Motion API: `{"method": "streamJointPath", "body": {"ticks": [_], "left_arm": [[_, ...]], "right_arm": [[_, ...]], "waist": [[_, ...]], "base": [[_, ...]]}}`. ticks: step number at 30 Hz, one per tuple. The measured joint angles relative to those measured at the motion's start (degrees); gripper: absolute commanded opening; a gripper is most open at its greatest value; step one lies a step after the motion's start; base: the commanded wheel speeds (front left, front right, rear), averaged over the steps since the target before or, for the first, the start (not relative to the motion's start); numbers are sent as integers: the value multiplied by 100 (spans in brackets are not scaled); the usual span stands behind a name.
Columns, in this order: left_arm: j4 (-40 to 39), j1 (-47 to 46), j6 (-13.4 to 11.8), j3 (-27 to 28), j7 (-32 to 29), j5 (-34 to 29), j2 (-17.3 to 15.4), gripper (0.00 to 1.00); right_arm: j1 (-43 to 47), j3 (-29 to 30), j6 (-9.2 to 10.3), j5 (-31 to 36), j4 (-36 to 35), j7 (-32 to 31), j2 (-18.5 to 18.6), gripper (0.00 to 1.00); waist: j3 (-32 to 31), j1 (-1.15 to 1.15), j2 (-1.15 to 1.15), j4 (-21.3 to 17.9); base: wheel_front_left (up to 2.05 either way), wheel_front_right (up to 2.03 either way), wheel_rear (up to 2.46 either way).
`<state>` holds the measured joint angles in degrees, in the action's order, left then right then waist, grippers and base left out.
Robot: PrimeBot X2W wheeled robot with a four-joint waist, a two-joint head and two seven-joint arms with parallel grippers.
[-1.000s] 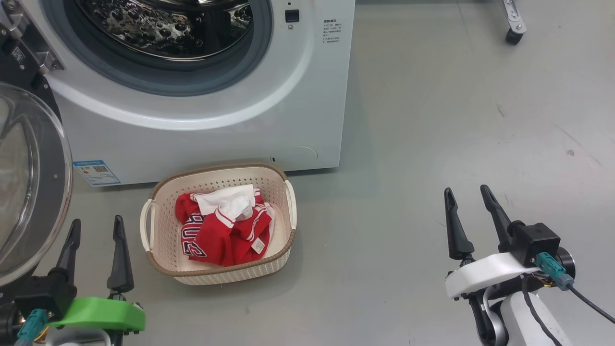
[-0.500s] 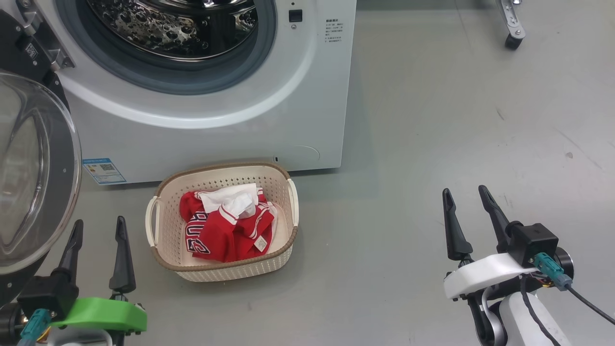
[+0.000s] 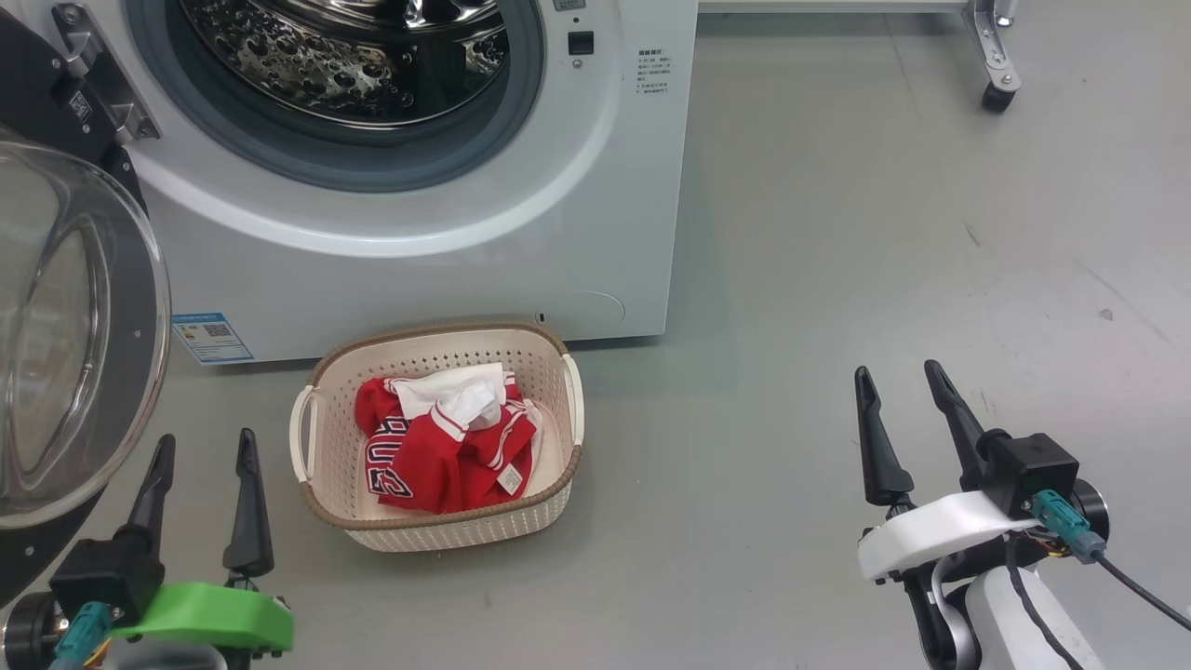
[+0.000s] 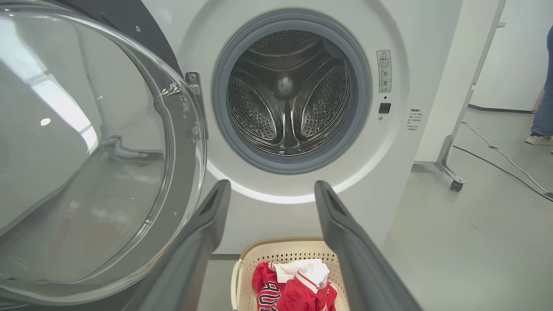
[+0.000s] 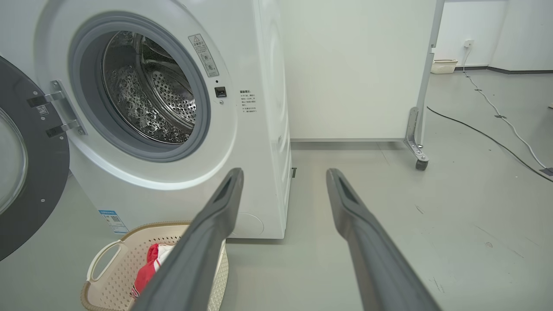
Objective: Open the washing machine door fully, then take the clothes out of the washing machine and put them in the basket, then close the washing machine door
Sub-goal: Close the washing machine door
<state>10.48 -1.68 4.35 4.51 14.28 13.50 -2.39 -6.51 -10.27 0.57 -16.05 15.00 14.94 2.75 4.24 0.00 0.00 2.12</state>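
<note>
The washing machine (image 3: pixel 558 233) stands with its drum (image 4: pixel 289 95) showing bare metal inside. The washing machine door (image 3: pixel 65 326) hangs swung open at the left, its glass bowl bulging toward me. On the floor in front sits the basket (image 3: pixel 437 332), and the red clothes (image 3: pixel 447 447) lie crumpled inside it. My left gripper (image 3: pixel 207 437) is open and holds nothing, low at the left between door and basket. My right gripper (image 3: pixel 895 368) is open over bare floor, well right of the basket. The left wrist view looks between its fingers (image 4: pixel 207 233) at the drum.
A white panel on a castor leg (image 3: pixel 996 56) stands behind the machine at the right. Cables (image 5: pixel 497 121) run across the grey floor further right. A person's leg (image 4: pixel 542 86) shows at the far right edge of the left wrist view.
The head view has shifted, so the machine, basket and door sit slightly lower and further right in the picture. Both grippers stay open and the clothes lie as before.
</note>
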Motion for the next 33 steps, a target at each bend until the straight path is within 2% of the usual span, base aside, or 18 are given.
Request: {"method": "streamJointPath", "body": {"ticks": [14, 33], "left_arm": [[236, 57, -1, -181, 0, 11, 10, 100], [404, 57, -160, -232, 0, 162, 10, 100]], "right_arm": [[64, 64, 0, 9, -14, 0, -2, 100], [115, -51, -51, 64, -13, 0, -5, 100]], "waist": [[-45, 0, 0, 372], [-49, 0, 0, 1388]], "base": [[0, 0, 0], [0, 0, 0]]}}
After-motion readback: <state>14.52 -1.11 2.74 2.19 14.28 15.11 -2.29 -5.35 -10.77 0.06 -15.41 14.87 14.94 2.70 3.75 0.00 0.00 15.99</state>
